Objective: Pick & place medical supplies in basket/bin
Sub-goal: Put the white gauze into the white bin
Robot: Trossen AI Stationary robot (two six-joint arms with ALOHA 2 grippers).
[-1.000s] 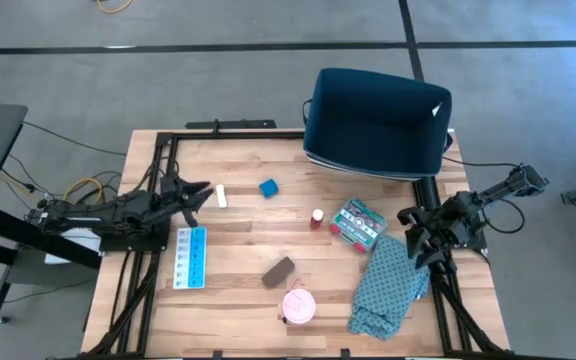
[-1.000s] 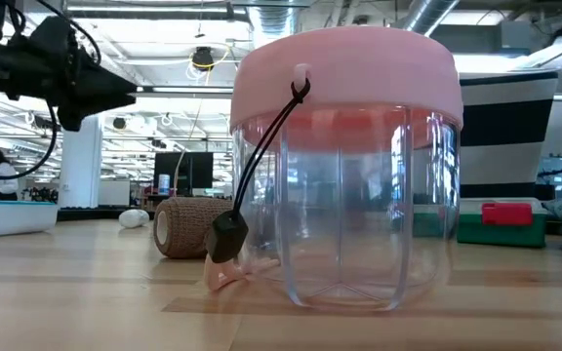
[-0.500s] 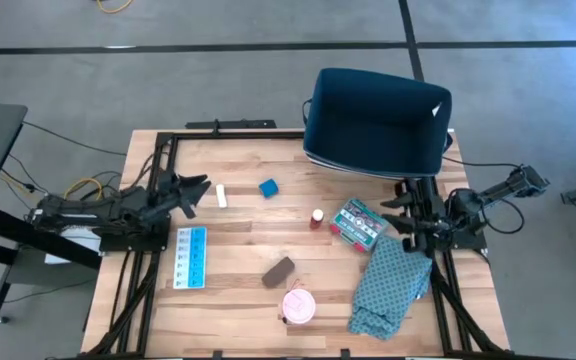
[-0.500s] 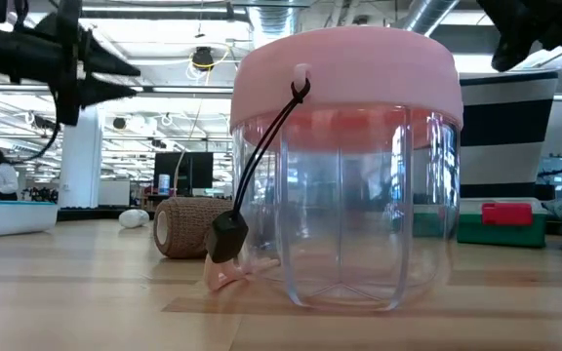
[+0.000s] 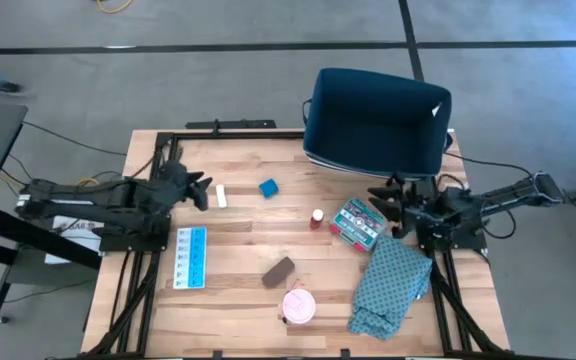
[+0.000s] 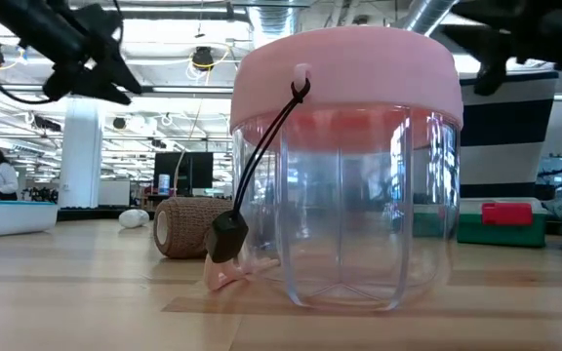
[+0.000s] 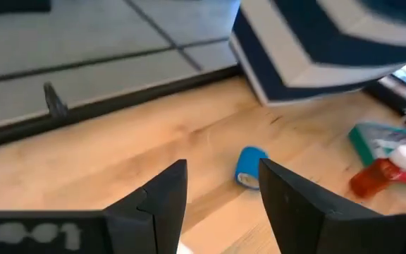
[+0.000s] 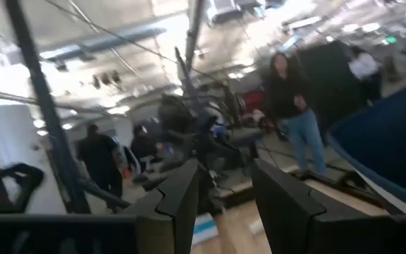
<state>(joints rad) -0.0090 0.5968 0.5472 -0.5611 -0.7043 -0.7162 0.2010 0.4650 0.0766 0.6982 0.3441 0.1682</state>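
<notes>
Both end effectors are held open and empty above the worktop [image 5: 238,225].

The left end effector [image 5: 200,191] is raised just beside the white tube [image 5: 222,196], the blue cube [image 5: 268,187] lying beyond. The right end effector [image 5: 380,198] is held over the patterned box [image 5: 357,222], near the bin [image 5: 376,124] at the far edge. The low view is largely blocked by the pink-lidded jar [image 6: 344,166].

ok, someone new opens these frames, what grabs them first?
Probably the navy bin at the table's far edge, on the right arm's side; it dwarfs the items. In the low view, a clear pink-lidded jar fills the frame. The left end effector is open beside the white tube; the right end effector, open, is near the patterned box.
</notes>
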